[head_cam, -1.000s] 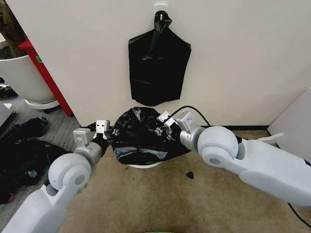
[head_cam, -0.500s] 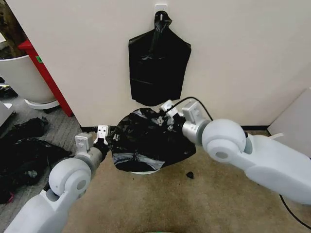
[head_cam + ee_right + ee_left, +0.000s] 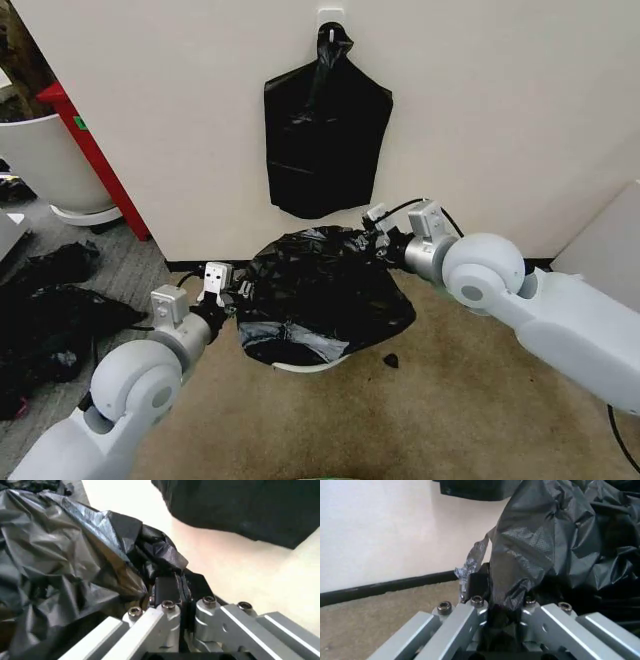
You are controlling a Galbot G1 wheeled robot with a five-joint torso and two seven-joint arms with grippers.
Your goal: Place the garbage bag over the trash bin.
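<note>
The wrinkled glossy black plastic garbage bag (image 3: 320, 295) was stretched between the clenched left gripper (image 3: 228, 292) and right gripper (image 3: 378, 238), directly above the small round white trash bin (image 3: 300, 366).

One garbage bag (image 3: 320, 290), one trash bin (image 3: 300, 366)

thin, wrinkly black plastic garbage bag (image 3: 320, 290) draped on the small round white plastic trash bin (image 3: 300, 366) | left gripper (image 3: 232, 292) at its left edge | right gripper (image 3: 378, 240) at its rear right | flat black knotted bag bundle (image 3: 325, 135) on the wall behind
</note>
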